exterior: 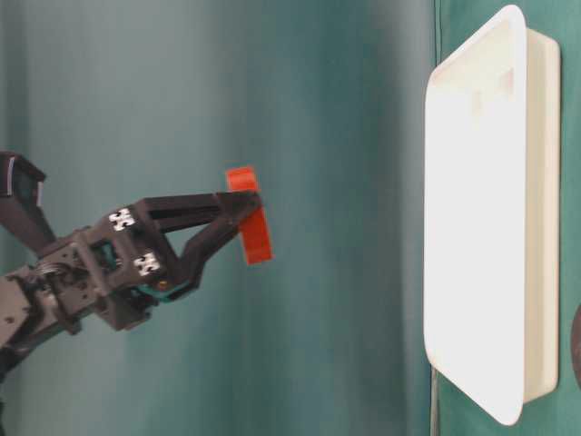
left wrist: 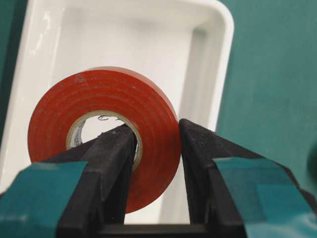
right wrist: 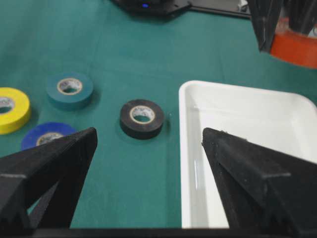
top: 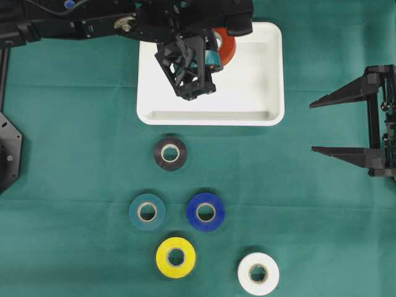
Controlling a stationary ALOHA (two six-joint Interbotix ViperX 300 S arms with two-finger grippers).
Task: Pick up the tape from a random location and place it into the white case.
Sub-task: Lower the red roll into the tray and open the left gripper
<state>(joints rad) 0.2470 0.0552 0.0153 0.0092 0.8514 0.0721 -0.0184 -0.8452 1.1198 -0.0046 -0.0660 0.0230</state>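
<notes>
Overhead view: left gripper (top: 213, 49) clamps the red tape roll (top: 226, 44) over the white case's (top: 272, 80) 12 o'clock end, ready to drop.

Overhead looks straight down; table-level sits low, rolled sideways; both wrist cameras peer closely forward, sharing the white case (top: 272, 74) toward twelve o'clock.

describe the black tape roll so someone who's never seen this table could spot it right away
Find the shallow white plastic tray on the green cloth. Just below the tray's near rim in the overhead view, under its left part, lies the black tape roll, flat, apart from the tray. It is the only black roll and the nearest to the tray of the five rolls lying on the cloth.
</notes>
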